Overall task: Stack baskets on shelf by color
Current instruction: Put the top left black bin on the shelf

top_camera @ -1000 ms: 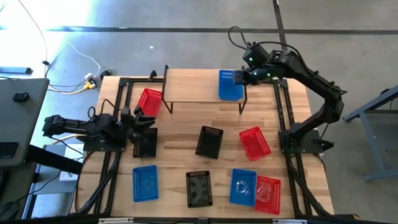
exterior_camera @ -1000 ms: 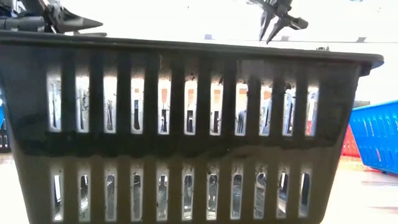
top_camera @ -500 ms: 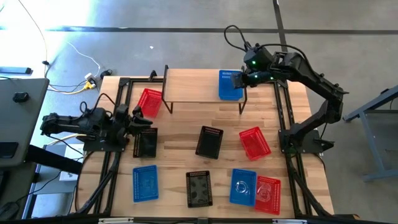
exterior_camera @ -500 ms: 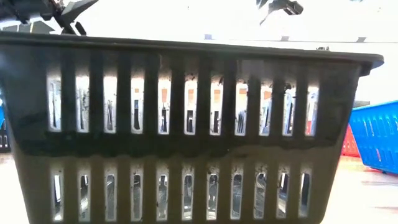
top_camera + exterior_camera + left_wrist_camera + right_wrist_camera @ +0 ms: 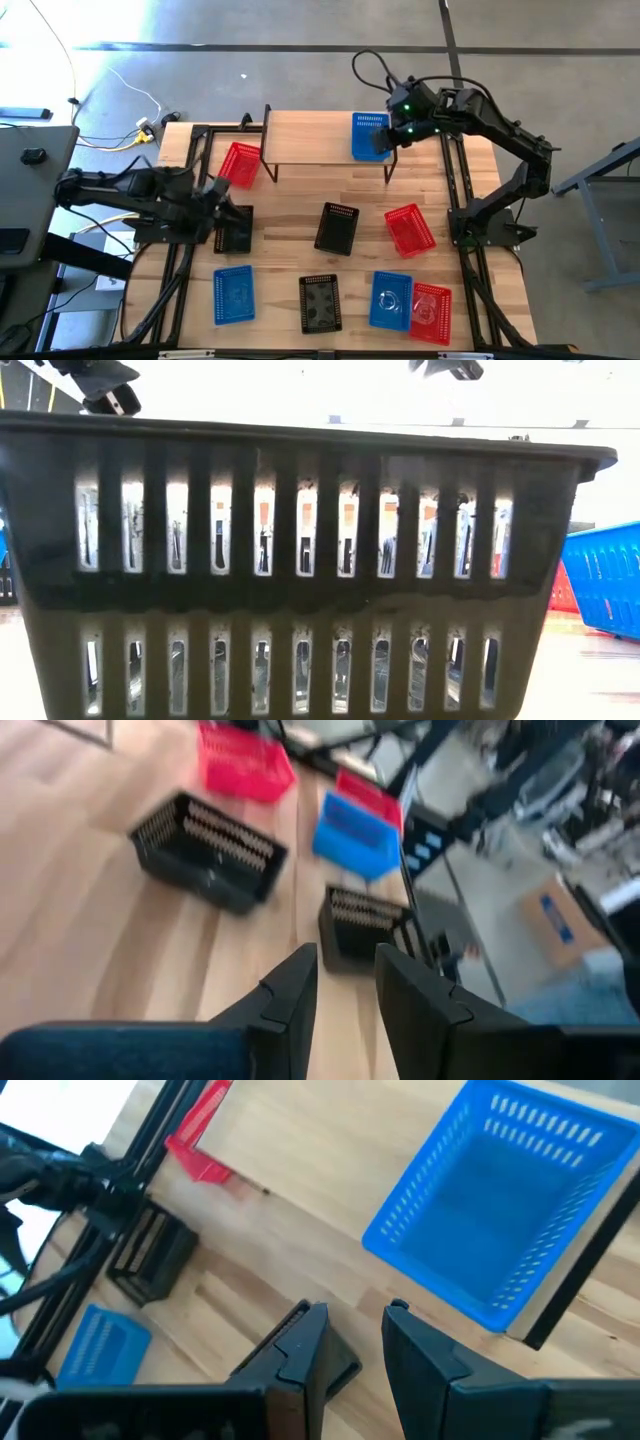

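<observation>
Wooden shelf (image 5: 320,140), blue basket (image 5: 370,135) (right end)

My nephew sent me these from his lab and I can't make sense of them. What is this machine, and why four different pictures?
It is a robot with two dark jointed arms at a wooden table. One picture looks straight down, one sits at table height behind a black perforated plastic basket, and two ride on the wrists. Small red, blue and black baskets lie scattered on the table. One blue perforated basket already sits on the low wooden shelf. The right tool is beside it, empty, fingers slightly apart. The left tool is over a black basket at the table's left, also holding nothing.
</observation>
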Controlling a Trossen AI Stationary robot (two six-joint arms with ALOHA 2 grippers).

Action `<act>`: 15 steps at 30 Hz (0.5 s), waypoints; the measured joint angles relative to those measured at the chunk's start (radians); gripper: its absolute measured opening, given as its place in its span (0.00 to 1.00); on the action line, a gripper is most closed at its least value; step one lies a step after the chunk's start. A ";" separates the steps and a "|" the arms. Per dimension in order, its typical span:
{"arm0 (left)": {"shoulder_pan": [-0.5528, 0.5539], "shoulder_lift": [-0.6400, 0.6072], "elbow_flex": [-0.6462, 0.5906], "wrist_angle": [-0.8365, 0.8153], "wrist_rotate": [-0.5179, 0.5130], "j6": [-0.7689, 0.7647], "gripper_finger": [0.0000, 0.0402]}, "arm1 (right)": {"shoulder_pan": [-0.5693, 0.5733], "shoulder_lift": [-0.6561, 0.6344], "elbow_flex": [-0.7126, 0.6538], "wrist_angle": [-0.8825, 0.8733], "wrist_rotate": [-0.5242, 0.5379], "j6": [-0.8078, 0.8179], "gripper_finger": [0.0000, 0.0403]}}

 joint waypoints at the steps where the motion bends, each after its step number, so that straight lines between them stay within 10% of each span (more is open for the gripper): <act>1: -0.007 0.020 0.008 -0.013 0.007 0.000 0.23 | 0.002 0.000 0.000 0.000 -0.011 -0.006 0.21; 15: -0.244 0.204 0.030 -0.153 0.004 -0.070 0.23 | 0.011 0.000 0.000 -0.004 -0.107 -0.117 0.21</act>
